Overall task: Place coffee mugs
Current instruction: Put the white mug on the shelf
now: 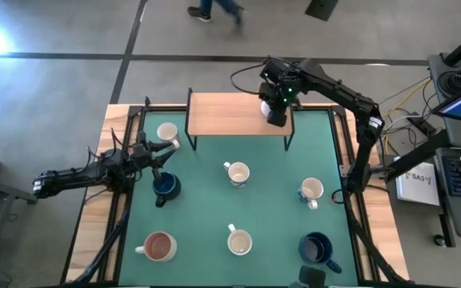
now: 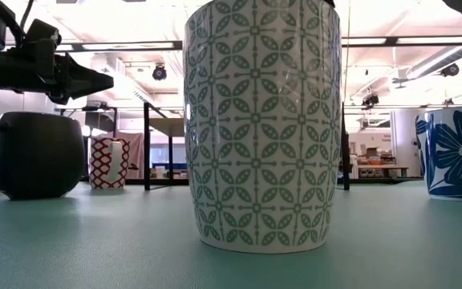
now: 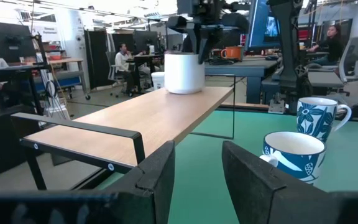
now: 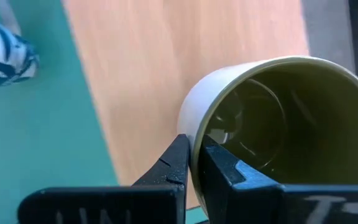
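On the desk (image 1: 254, 200), the wooden shelf (image 1: 226, 114) carries the olive-lined mug (image 4: 278, 124) upright at its right end. The right tool (image 4: 194, 168) pinches that mug's rim from directly above, one finger inside. The left tool (image 3: 197, 180) waits spread, beyond the shelf's left end.

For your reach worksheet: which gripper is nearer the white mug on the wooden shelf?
Right. The right gripper is shut on the rim of the white mug on the wooden shelf; the left gripper hovers open beyond the shelf's other end.
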Robot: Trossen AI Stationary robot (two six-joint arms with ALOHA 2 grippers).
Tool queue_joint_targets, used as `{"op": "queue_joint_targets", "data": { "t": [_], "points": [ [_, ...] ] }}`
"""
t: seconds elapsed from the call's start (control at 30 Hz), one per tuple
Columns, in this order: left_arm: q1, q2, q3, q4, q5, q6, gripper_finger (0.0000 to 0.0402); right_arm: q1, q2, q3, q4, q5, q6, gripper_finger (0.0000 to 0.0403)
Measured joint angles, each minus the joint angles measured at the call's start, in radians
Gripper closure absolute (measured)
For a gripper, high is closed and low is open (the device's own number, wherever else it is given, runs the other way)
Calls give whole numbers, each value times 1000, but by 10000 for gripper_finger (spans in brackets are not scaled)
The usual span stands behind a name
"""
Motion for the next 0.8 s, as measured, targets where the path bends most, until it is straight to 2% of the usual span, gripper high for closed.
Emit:
{"op": "queue_joint_targets", "data": {
  "t": [0.33, 0.8],
  "points": [
    [0, 0, 0, 0, 0, 0, 285, -57, 13, 6, 54, 7, -18, 387],
    [0, 0, 0, 0, 0, 0, 285, -61, 14, 5, 53, -1, -23, 387]
  ]
}}
